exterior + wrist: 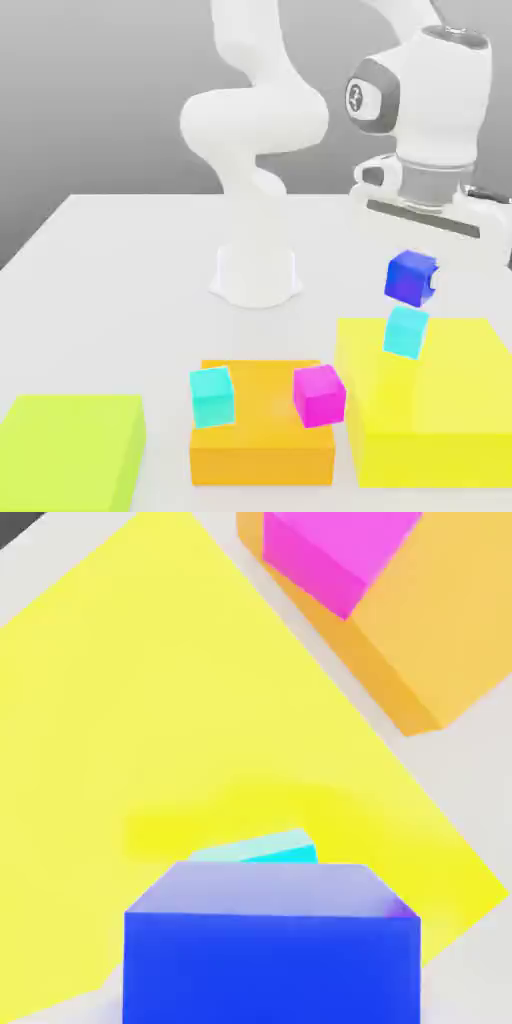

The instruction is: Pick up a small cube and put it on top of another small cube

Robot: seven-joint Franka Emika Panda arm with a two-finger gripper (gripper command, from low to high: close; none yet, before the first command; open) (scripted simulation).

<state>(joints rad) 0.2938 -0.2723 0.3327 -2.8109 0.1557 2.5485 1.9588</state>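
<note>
White tabletop under a grey backdrop carries a flat lime-green block (pixel 68 445), a flat orange block (pixel 262 448) bearing a small turquoise cube (pixel 212 396) and a small magenta cube (pixel 319 395), and a flat yellow block (pixel 440 415). My gripper (pixel 415 262) hangs over the yellow block with the small solid royal-blue cube (pixel 410 278) between its fingers, apparently clamped on it, directly above the small sky-cyan cube (pixel 405 332), which sits tilted on the yellow block, the two cubes apart. Because the cyan cube looks skewed, I judge a release from this height or slightly off-centre could let the blue one slide off or knock it aside
</note>
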